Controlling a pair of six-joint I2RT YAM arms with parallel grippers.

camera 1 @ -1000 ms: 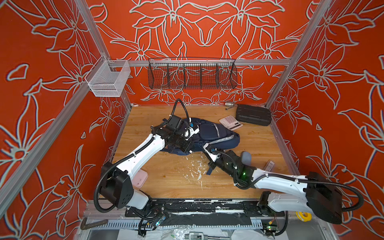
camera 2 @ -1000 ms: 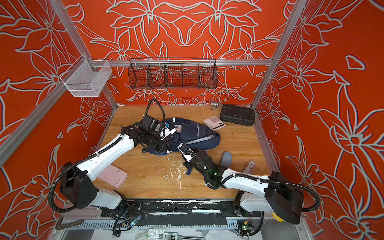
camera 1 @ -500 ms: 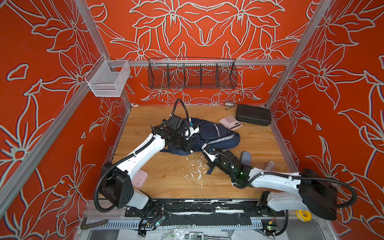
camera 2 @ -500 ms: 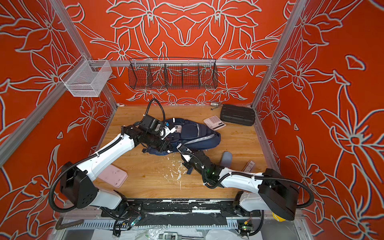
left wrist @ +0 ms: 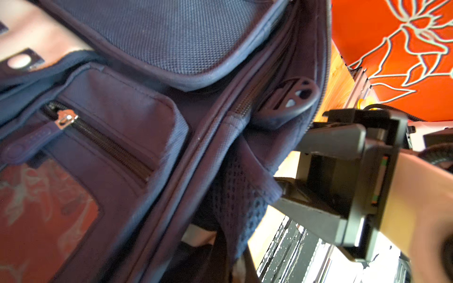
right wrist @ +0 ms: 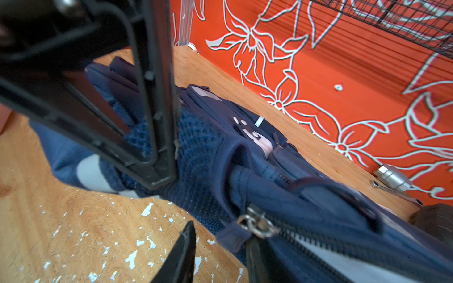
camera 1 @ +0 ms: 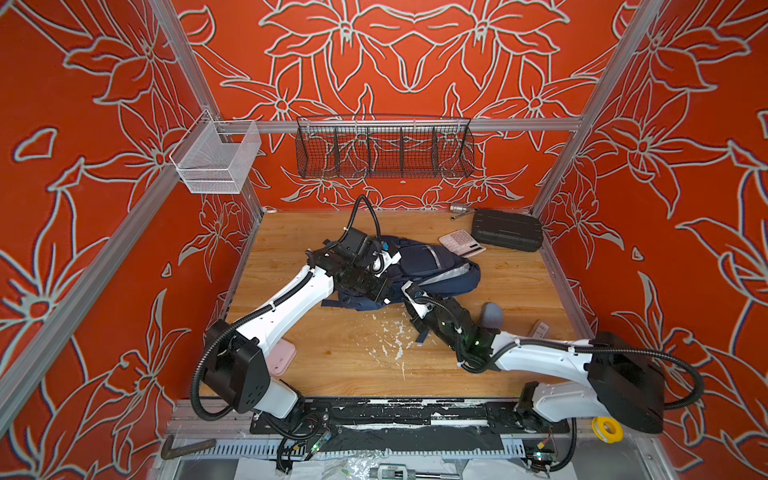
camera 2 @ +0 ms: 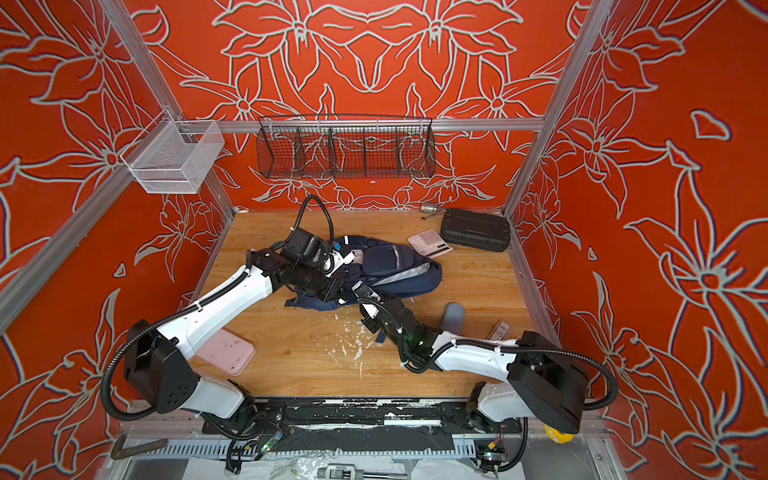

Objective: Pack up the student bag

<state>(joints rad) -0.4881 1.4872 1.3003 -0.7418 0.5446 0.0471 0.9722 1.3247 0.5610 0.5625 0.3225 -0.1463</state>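
Observation:
The navy-blue student bag (camera 1: pixel 432 266) (camera 2: pixel 390 266) lies on its side in the middle of the wooden floor. My left gripper (camera 1: pixel 384 291) (right wrist: pixel 159 171) is shut on the bag's blue mesh side panel (right wrist: pixel 201 152) at its near edge. My right gripper (camera 1: pixel 409 289) (right wrist: pixel 218 236) is just beside it, low over the floor, and open. The fabric tab of a zip pull (right wrist: pixel 232 237) lies between its fingers, close against one, and neither finger presses it. In the left wrist view the bag's pockets (left wrist: pixel 147 122) fill the frame and the right gripper (left wrist: pixel 286 174) points at the mesh.
A pink calculator (camera 1: pixel 461 243), a black ribbed case (camera 1: pixel 507 230) and a metal tool (camera 1: pixel 459 208) lie at the back right. A grey object (camera 1: pixel 491 316) and a small white item (camera 1: pixel 539 329) lie just behind the right arm. A pink flat object (camera 1: pixel 280 355) lies under the left arm. White flecks (camera 1: pixel 395 332) dot the wood.
The right gripper's jaws have spread apart and its arm has shifted a little leftward along the bag's near edge. The left arm and the bag have moved slightly.

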